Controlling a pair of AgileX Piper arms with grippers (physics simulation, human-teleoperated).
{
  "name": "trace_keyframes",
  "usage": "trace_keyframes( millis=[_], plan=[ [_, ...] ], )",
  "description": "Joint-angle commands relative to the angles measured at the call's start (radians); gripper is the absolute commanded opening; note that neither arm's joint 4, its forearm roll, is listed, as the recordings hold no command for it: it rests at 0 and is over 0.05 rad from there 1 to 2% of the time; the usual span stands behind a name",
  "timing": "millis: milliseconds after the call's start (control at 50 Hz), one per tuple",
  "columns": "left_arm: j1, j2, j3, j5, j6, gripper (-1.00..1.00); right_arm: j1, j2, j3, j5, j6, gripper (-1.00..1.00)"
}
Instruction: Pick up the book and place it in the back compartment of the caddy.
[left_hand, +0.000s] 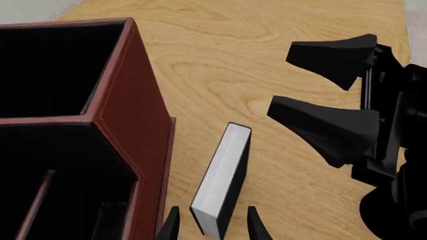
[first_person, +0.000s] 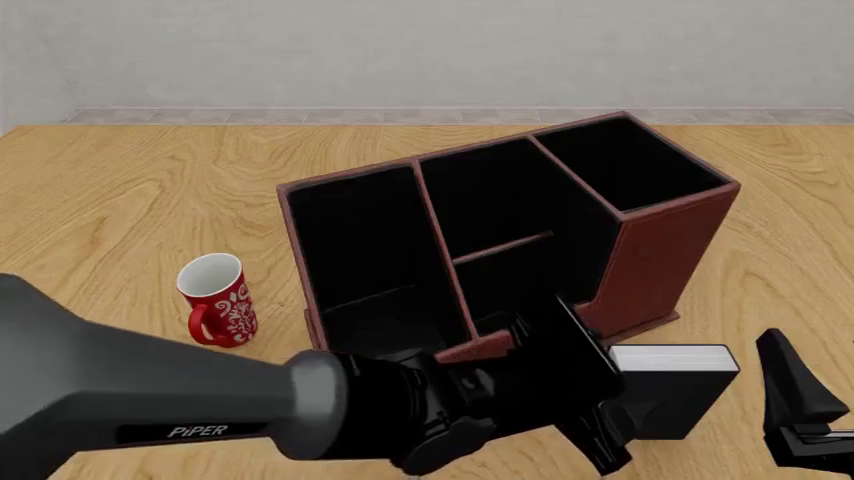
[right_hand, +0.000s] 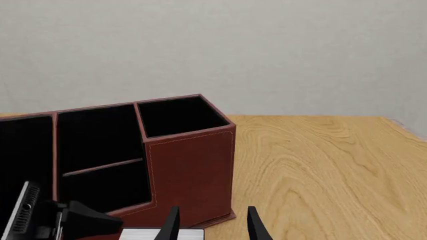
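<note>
The black book (first_person: 671, 392) stands on edge on the table with its white page block up, just off the caddy's (first_person: 661, 250) near right corner. In the left wrist view the book (left_hand: 223, 175) sits between my left gripper's (left_hand: 213, 227) open fingers, with a gap on each side. My left gripper (first_person: 617, 428) reaches it from the left. My right gripper (first_person: 803, 408) is open and empty just right of the book. It also shows in the left wrist view (left_hand: 313, 95). The small cell with the lowered wall and thin divider (first_person: 518, 285) is empty.
A red patterned mug (first_person: 218, 298) stands left of the caddy. The caddy's long cell (first_person: 354, 245) and tall deep cell (first_person: 621, 165) are empty. My left arm (first_person: 160, 400) fills the near foreground. The right wrist view shows the caddy (right_hand: 190, 170) and a grey wall behind.
</note>
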Motion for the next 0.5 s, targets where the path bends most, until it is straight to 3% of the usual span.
trace_keyframes(
  millis=[20,500],
  plan=[
    [0.007,0.037,-0.022,-0.003,0.012,1.0,0.0,0.007,0.0,-0.006,0.003,1.0],
    [-0.02,0.083,-0.077,0.043,0.05,1.0,0.001,-0.008,-0.002,0.009,-0.001,1.0]
  ],
)
